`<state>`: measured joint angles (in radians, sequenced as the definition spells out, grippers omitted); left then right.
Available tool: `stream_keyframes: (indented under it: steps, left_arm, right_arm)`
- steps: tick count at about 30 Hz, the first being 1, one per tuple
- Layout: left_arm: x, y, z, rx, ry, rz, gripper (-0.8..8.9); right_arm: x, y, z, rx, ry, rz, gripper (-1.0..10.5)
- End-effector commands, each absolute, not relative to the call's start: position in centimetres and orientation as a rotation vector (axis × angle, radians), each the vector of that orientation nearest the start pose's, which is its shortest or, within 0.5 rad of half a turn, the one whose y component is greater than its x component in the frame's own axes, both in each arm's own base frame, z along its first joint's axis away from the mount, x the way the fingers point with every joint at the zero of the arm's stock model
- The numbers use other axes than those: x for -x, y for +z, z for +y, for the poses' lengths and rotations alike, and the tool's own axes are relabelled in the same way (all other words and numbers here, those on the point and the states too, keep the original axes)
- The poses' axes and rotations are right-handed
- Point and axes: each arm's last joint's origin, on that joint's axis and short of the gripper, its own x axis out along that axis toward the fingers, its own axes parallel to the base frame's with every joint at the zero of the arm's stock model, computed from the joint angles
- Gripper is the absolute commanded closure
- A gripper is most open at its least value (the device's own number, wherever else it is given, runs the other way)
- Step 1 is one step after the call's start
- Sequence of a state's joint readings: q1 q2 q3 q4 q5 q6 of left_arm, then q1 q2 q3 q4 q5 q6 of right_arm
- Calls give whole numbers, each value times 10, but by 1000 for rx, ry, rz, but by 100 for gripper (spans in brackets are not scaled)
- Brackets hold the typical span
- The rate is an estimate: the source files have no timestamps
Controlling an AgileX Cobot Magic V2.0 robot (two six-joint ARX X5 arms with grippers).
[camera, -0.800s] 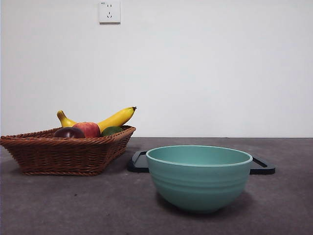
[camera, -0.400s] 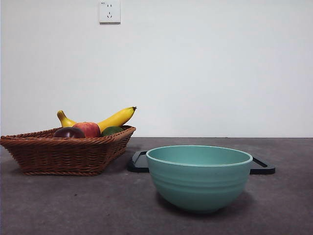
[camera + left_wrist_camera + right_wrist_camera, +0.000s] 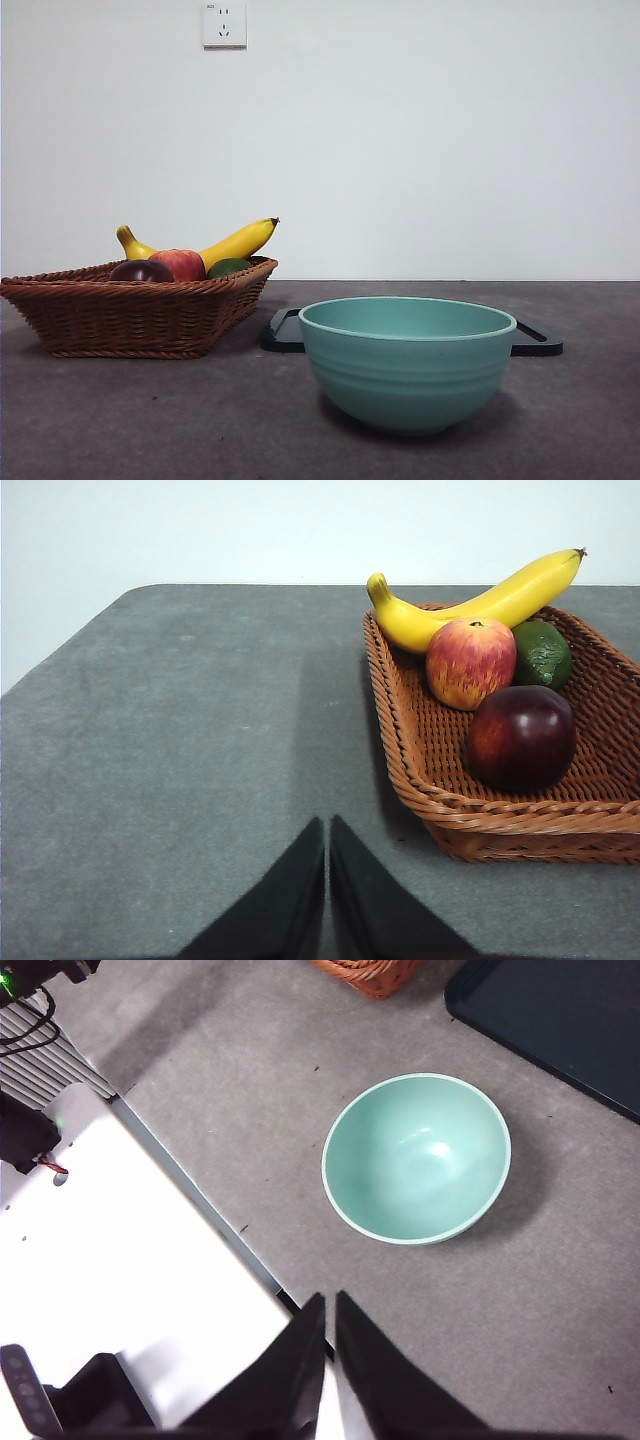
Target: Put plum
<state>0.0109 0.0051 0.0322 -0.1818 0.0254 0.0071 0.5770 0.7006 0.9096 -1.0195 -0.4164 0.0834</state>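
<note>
The plum (image 3: 521, 736) is a glossy dark maroon fruit lying in the wicker basket (image 3: 480, 815); in the front view only the plum's top (image 3: 141, 270) shows above the basket rim (image 3: 130, 310). My left gripper (image 3: 327, 830) is shut and empty, hovering over bare table beside the basket. My right gripper (image 3: 330, 1305) is shut too, high above the table with the teal bowl (image 3: 417, 1157) below it. Neither gripper shows in the front view.
A banana (image 3: 480, 600), a red-and-yellow apple (image 3: 470, 662) and a green fruit (image 3: 541, 652) share the basket. The empty teal bowl (image 3: 407, 360) stands at front centre, with a dark flat tray (image 3: 535, 340) behind it. The table edge and white robot base (image 3: 110, 1260) lie near the right arm.
</note>
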Motion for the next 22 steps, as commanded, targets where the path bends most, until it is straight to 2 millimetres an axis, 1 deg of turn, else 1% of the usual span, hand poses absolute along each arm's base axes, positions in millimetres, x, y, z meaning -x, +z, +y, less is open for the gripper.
stream_keyframes:
  steps: [1, 5, 8, 11, 15, 18, 22]
  left_arm:
    - [-96, 149, 0, 5, -14, 179, 806]
    - [-96, 149, 0, 6, -14, 179, 806]
    - [-96, 149, 0, 6, -14, 179, 806]
    - [-96, 149, 0, 5, -14, 179, 806]
    - [-96, 149, 0, 6, -14, 179, 806]
    - [-96, 149, 0, 5, -14, 178, 806]
    - [-96, 149, 0, 6, -14, 179, 806]
  right_arm:
    - [-86, 318, 71, -2, 914, 864, 941]
    - [-87, 319, 72, -2, 911, 845, 940]
    - [-89, 323, 69, 28, 914, 754, 940]
    - [-94, 331, 61, 51, 869, 607, 940]
    - [-98, 337, 43, 36, 722, 391, 940]
    - [-99, 328, 30, 37, 595, 258, 940]
    - [-96, 301, 17, 82, 463, 121, 940]
